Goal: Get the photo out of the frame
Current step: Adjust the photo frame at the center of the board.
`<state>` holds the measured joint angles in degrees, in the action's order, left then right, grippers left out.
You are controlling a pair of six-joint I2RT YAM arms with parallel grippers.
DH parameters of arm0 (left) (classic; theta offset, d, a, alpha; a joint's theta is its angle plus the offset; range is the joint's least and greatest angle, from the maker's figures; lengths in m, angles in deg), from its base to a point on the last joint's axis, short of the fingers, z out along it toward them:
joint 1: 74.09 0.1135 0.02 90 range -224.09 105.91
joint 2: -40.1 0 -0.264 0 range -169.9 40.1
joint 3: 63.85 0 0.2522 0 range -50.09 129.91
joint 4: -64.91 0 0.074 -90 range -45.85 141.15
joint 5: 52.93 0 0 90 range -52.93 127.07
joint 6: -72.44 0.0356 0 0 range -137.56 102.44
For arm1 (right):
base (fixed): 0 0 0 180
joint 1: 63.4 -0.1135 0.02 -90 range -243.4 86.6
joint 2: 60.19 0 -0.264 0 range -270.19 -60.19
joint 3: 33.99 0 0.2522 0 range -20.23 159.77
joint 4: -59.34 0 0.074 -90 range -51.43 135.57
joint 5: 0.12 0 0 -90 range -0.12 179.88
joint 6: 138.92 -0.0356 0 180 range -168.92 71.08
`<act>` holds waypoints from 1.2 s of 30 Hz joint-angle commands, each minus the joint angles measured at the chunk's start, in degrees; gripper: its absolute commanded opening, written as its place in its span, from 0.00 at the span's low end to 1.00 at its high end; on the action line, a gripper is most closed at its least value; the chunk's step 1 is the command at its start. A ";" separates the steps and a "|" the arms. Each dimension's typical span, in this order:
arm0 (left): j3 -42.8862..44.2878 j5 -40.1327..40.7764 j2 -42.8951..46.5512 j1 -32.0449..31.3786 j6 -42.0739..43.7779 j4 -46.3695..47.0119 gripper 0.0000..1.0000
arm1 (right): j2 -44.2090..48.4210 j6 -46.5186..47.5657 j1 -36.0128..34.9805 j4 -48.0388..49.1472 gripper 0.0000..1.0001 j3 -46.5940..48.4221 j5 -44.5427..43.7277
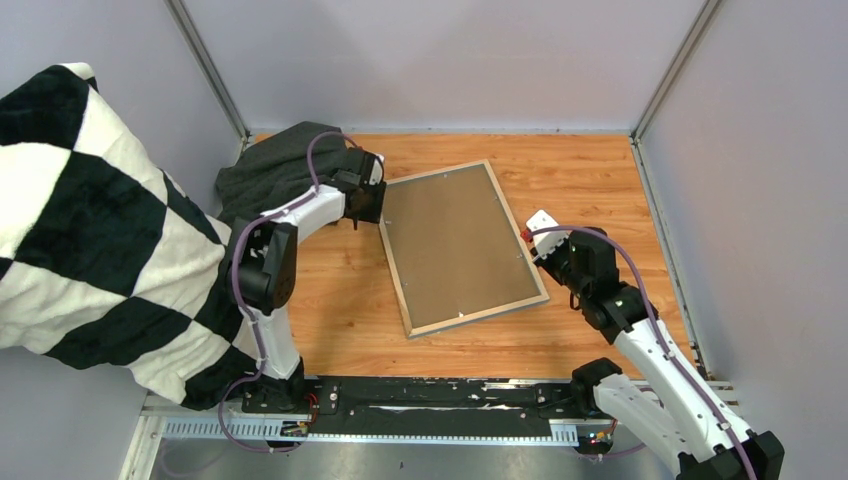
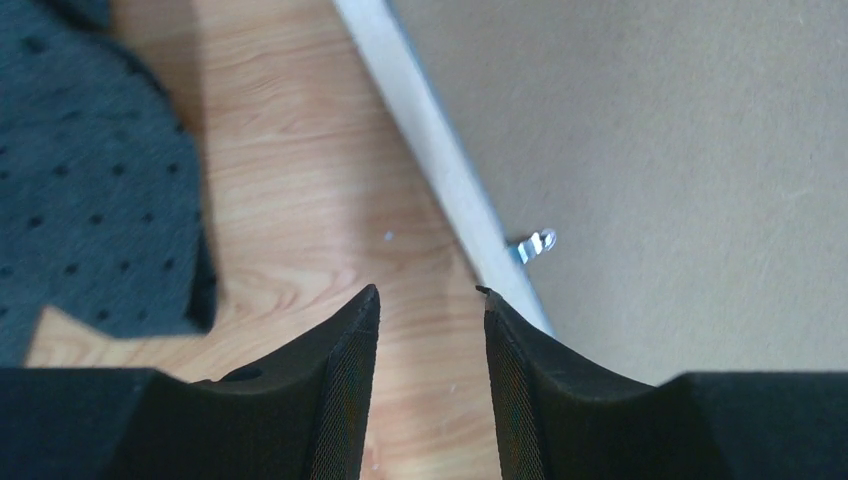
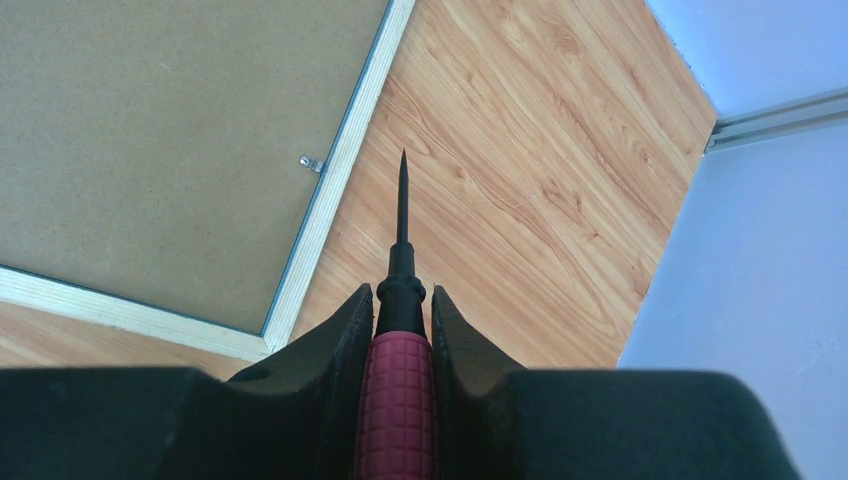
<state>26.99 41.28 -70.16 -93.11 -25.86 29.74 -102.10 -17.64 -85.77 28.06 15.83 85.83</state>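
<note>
Bright, even, diffuse light fills all three views, and in the top view the left arm [image 1: 300, 212] casts only a faint, soft shadow on the matte table [image 1: 600, 190]. In the left wrist view, the dark cloth [image 2: 90, 170] at upper left is smeared while the black fingers [image 2: 330, 400] along the bottom stay sharp. The right wrist view is sharp, from the wood grain to the screwdriver [image 3: 398, 400] tip.

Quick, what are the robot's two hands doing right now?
Left gripper: open, holding nothing.
Right gripper: closed on a red-handled screwdriver.
</note>
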 commanded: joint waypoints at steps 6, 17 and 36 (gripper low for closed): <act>-7.43 -7.10 12.10 1.45 8.05 6.08 0.54 | -0.08 -0.32 0.73 0.28 0.00 0.08 2.21; -9.43 -20.42 25.26 1.82 33.35 -16.43 0.97 | 4.34 -1.34 -2.01 -0.74 0.00 1.03 4.78; -27.32 -21.04 42.84 2.24 45.01 -17.05 1.00 | 4.91 0.12 -11.66 -1.30 0.00 1.39 4.15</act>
<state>1.48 21.21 -26.73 -91.26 16.61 13.28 -96.66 -17.96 -95.50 27.47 15.85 90.31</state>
